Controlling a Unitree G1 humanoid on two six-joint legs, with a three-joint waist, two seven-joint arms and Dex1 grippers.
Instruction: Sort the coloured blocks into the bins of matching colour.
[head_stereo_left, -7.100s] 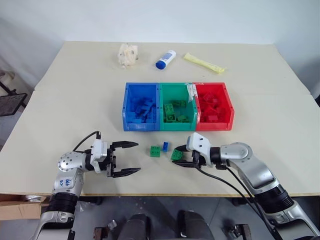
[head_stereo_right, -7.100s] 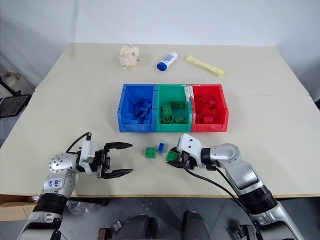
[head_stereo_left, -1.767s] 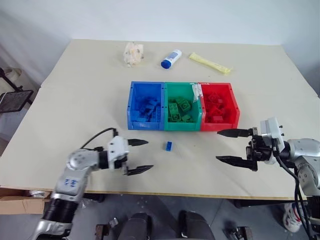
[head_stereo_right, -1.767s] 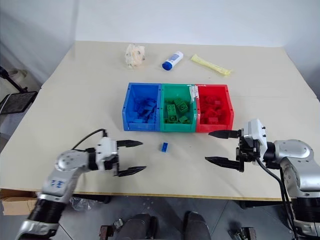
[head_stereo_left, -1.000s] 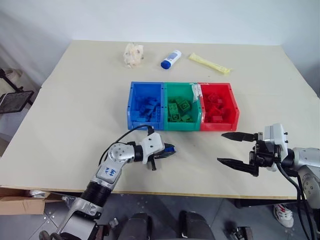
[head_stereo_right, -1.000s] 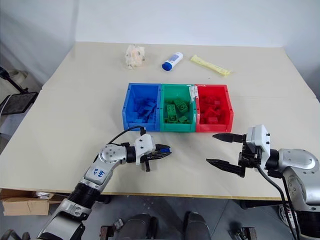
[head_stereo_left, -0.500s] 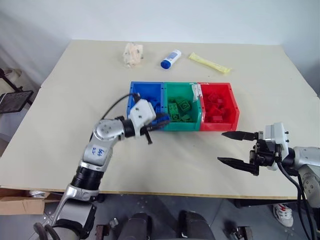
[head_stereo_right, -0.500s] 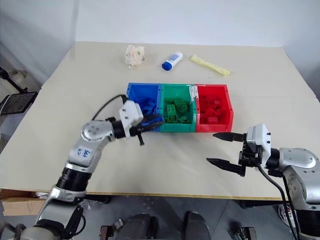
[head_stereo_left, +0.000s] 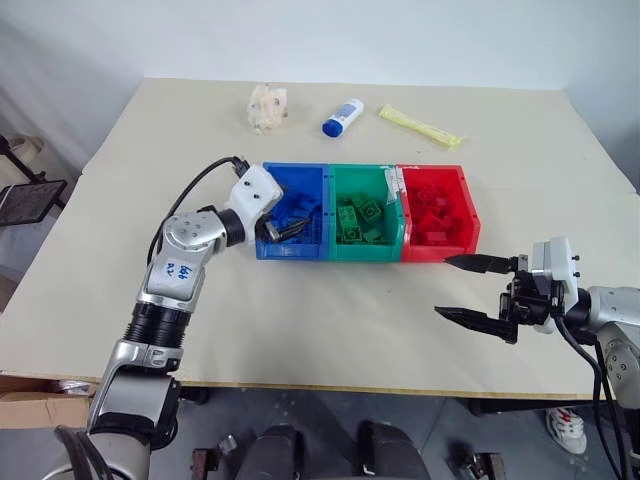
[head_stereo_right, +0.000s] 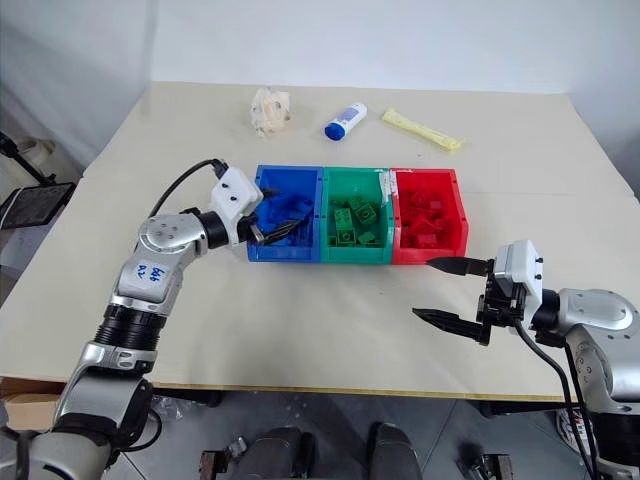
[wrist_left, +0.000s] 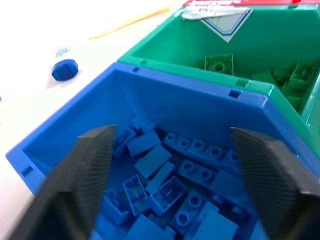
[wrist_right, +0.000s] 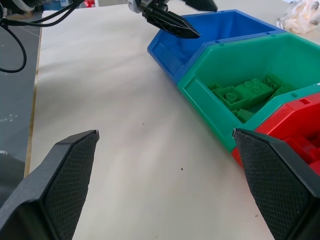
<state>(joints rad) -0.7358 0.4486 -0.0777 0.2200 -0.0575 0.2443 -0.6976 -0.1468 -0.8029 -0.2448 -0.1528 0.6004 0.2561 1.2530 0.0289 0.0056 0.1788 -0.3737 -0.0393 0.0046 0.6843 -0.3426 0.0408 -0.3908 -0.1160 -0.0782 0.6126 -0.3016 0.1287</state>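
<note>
Beige desk (head_stereo_left: 150, 200) carries everything; no loose bricks on it that I can see. Blue bin (head_stereo_left: 268, 250) sits at 9 o'clock in the joined row, green bin (head_stereo_left: 364, 251) in the middle, red bin (head_stereo_left: 440, 251) at 3 o'clock, each with bricks of its own colour inside: blue blocks (wrist_left: 165, 175), green blocks (head_stereo_left: 358, 220), red blocks (head_stereo_left: 432, 215). Beyond the bins toward 12 o'clock, well apart: a yellow packet (head_stereo_left: 420, 127), a white-and-blue tube (head_stereo_left: 342, 117), a crumpled pale wad (head_stereo_left: 266, 107). Left tool (head_stereo_left: 292, 221) hangs over the blue bin from its 9 o'clock side, jaws spread wide and nothing between them; wrist view looks at a slant at the blue pile. Right tool (head_stereo_left: 476, 292) hovers over bare desk at about 5 o'clock from the red bin, jaws wide apart, empty. Sorting looks done or nearly so. Risks, as judgement: left fingertips sit low by the bin's rim, so pulling back could hook the wall and drag the whole joined row; dipping lower could flick a blue brick over the divider into green.
</note>
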